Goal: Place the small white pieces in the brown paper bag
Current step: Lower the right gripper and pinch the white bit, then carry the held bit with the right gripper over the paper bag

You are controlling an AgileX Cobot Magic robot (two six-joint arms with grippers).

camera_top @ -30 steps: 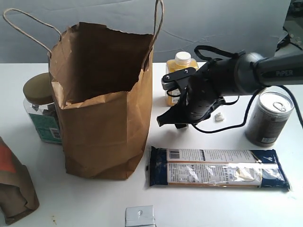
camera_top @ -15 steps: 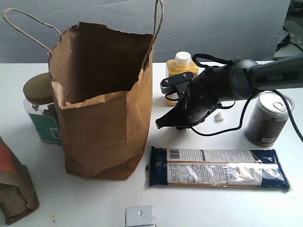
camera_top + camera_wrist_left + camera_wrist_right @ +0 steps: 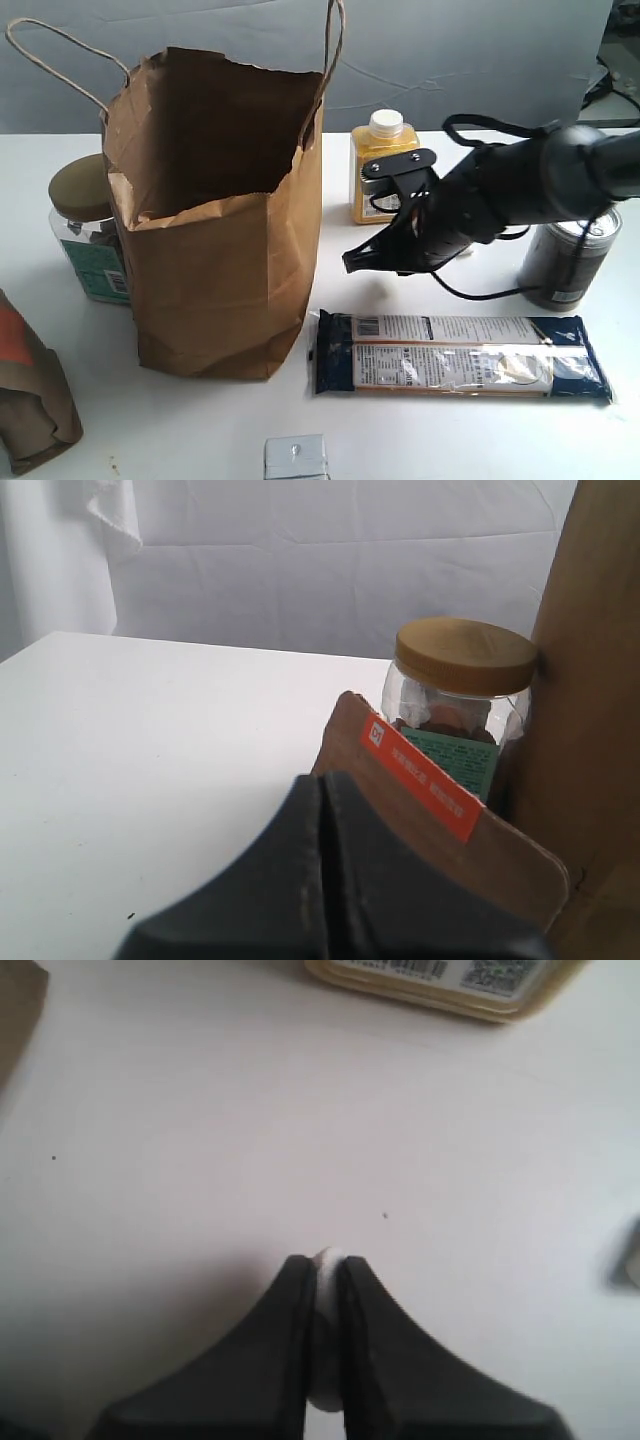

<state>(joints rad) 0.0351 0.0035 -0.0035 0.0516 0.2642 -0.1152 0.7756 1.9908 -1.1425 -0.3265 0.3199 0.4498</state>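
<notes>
The tall brown paper bag [image 3: 220, 220] stands open at the left of the table, and its side fills the edge of the left wrist view [image 3: 600, 680]. My right gripper [image 3: 352, 262] hangs just right of the bag, a little above the table. It is shut on one small white piece [image 3: 328, 1257], which shows between the fingertips of the gripper [image 3: 326, 1265]. The other white pieces are hidden in these views. My left gripper [image 3: 322, 785] is shut with nothing in it, beside the short bag; the exterior view does not show it.
A yellow bottle [image 3: 383, 165] and a metal can [image 3: 570, 250] stand behind and right of the right arm. A long pasta packet [image 3: 460, 355] lies in front of it. A lidded jar [image 3: 85, 230], a short wrinkled brown bag [image 3: 30, 380] and a silvery packet [image 3: 296, 458] sit left and front.
The right arm has shifted to the right with its jaws now closed. It now covers the white piece that lay on the table near the can.
</notes>
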